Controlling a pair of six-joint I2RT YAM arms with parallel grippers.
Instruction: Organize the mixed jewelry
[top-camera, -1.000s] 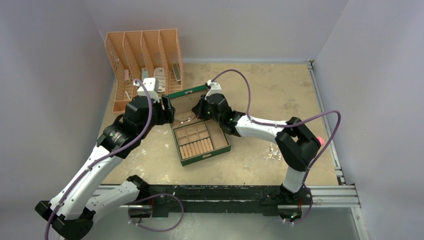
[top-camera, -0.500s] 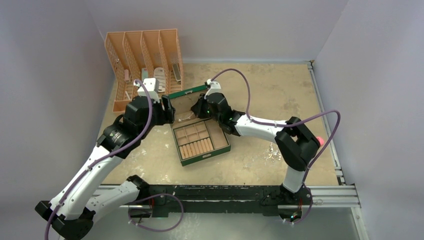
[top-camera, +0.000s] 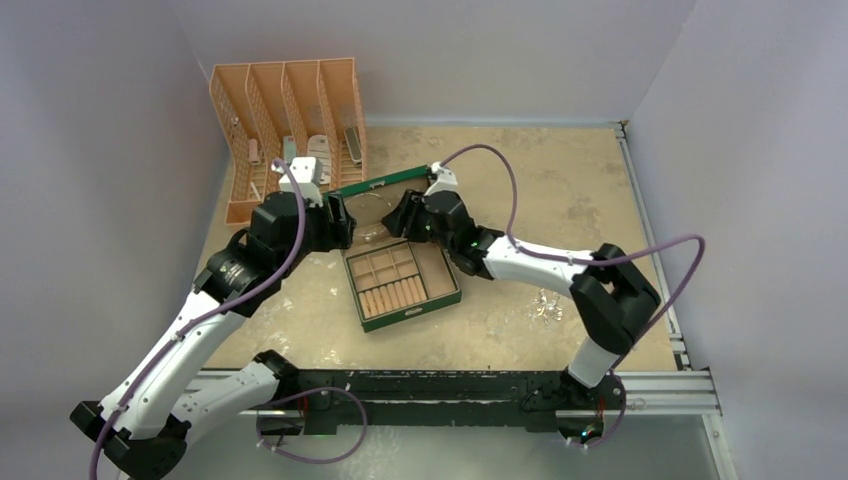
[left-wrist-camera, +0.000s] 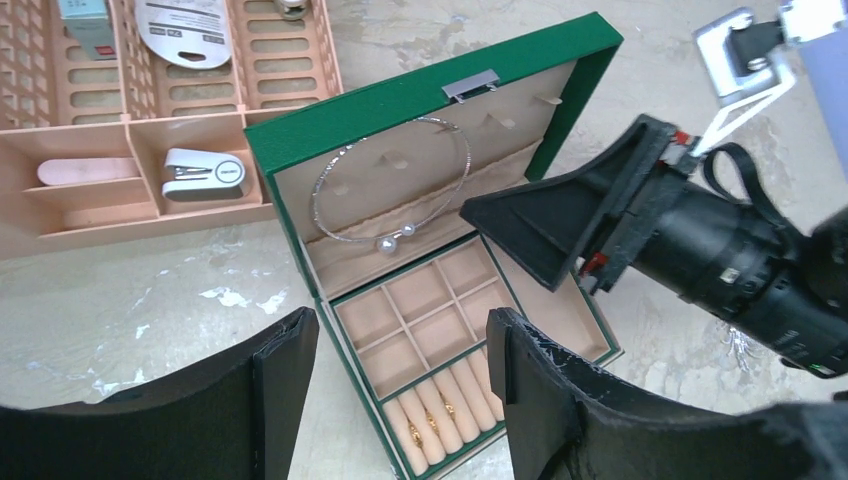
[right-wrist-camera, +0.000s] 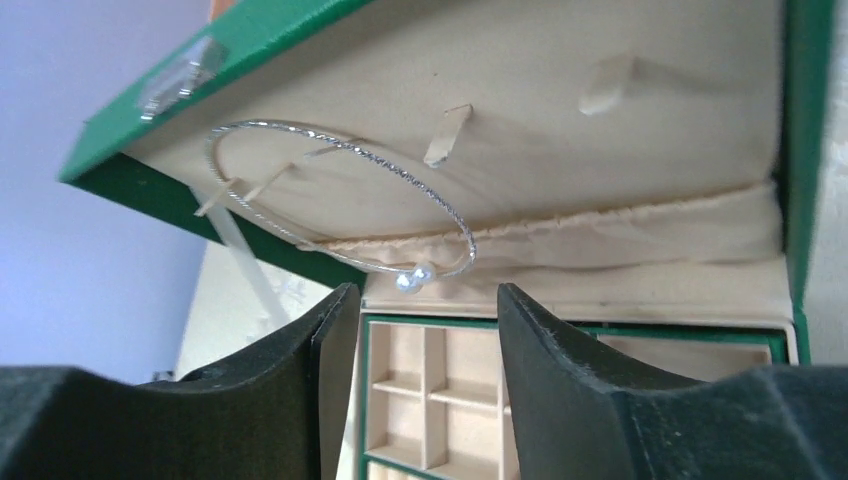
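Note:
The green box (top-camera: 452, 292) stands open, with its lid (top-camera: 385, 181) upright. A thin silver hoop (left-wrist-camera: 395, 237) with two pearl ends hangs on the hooks inside the lid, and it shows close up as the hoop (right-wrist-camera: 415, 278) in the right wrist view. Three small gold rings (left-wrist-camera: 432, 422) sit in the ring rolls at the front. A glittering chain cluster (top-camera: 545, 303) lies on the table to the right of the box. My right gripper (right-wrist-camera: 425, 295) is open and empty just below the hoop, facing the lid. My left gripper (left-wrist-camera: 400, 340) hovers open over the box's left side.
A peach slotted organizer (top-camera: 285, 120) stands at the back left with a stapler (left-wrist-camera: 205, 170) and other small items in it. Walls close in on the left, back and right. The right arm stretches across the table from the right of the box.
My right gripper has opened and let go of the hoop, which now hangs on the lid's hooks. The right arm has drawn slightly back to the right. The left arm is unchanged.

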